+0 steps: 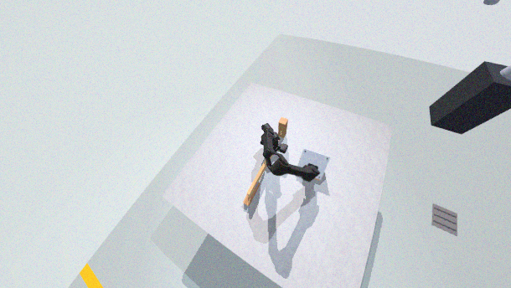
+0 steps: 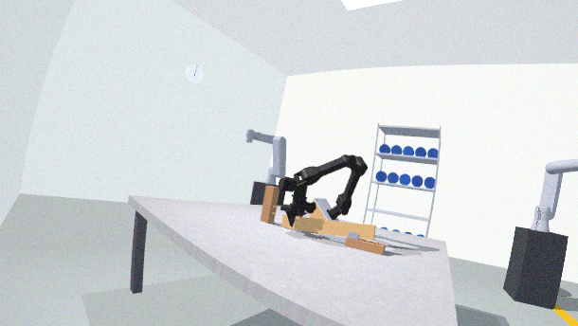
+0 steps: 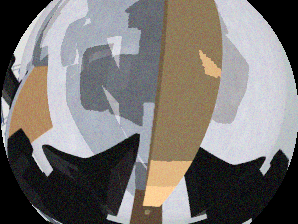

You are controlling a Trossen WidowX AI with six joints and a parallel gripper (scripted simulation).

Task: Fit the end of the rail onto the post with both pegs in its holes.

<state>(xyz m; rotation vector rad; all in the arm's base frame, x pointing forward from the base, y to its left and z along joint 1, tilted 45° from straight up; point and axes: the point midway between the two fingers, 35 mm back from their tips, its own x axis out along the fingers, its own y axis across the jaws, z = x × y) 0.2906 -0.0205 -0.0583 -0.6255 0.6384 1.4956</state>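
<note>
The wooden rail runs from the low footboard block, where the grey bracket is at its far end, to the post. Its near end is low at the table, with a small gap to the post. One peg shows on the post in the wrist view; the rail's holes are not visible. My gripper is partly open, its fingers straddling the rail close to its near end. The right finger is very near the rail; a gap shows beside the left finger.
The arm's base sits on a tilted grey plate on a wooden wedge, beside the rail. Farther off, a shelf rack and a black pedestal stand beyond the table.
</note>
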